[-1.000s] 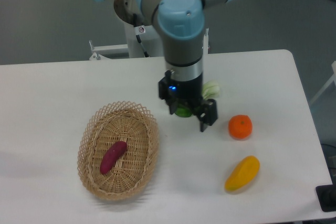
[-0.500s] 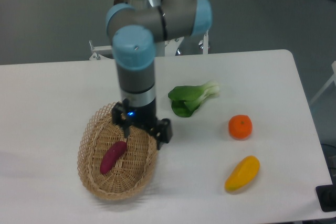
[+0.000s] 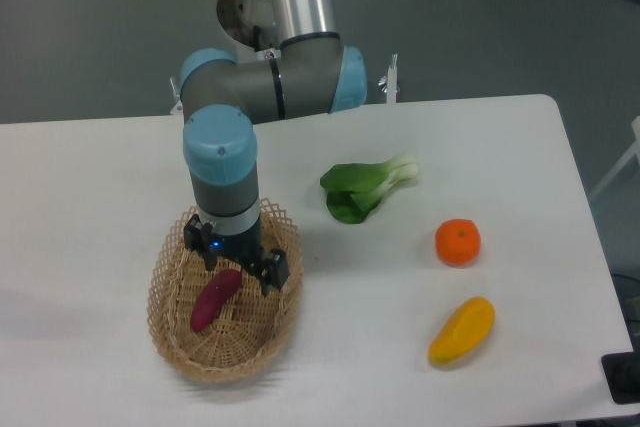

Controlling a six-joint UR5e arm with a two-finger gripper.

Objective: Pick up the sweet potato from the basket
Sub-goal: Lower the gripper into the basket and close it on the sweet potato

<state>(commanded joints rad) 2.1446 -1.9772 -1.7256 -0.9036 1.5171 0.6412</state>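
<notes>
The magenta-purple sweet potato [image 3: 215, 299] lies slanted inside the tan wicker basket [image 3: 168, 327] at the front left of the table. My gripper [image 3: 240, 267] hangs over the basket, just above the sweet potato's upper right end. Its two dark fingers are spread apart, one at the left near the basket's far rim and one [image 3: 273, 270] at the right. The gripper is open and nothing sits between the fingers. The arm's blue-capped wrist hides the basket's far rim.
A green bok choy [image 3: 364, 188] lies in the middle of the table. A round orange [image 3: 457, 242] and a yellow mango [image 3: 461, 331] lie to the right, near the table's front right area.
The arm has swung left, from over the bok choy to above the basket, and has come lower over the sweet potato. The fruits and the basket have not moved.
</notes>
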